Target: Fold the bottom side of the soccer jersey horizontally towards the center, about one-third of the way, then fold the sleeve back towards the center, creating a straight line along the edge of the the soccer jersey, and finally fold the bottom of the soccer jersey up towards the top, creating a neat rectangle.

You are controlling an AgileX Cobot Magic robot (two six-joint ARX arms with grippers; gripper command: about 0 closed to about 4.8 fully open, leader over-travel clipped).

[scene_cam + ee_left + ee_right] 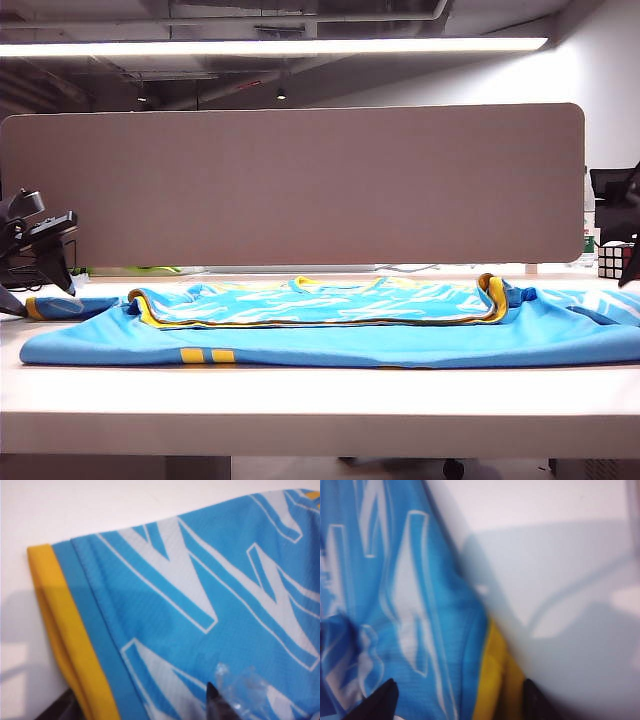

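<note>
One fold looks done: near long edge of the soccer jersey [330, 345] lies turned over, plain blue w/ short yellow bars up, streaked face behind it. Sleeves + final fold up still left, you'd judge.

Left gripper [145, 705]: jaws spread wide, nothing held, sleeve's yellow cuff [55, 630] btwn the tips, just under them.

Right gripper [460, 700]: jaws wide too, empty; blurred yellow trim [495, 690] btwn tips, bare table [560, 555] beyond.

Fabric: fine mesh knit, limp, smooth; white zigzag print; cuff a flat stitched band.
</note>
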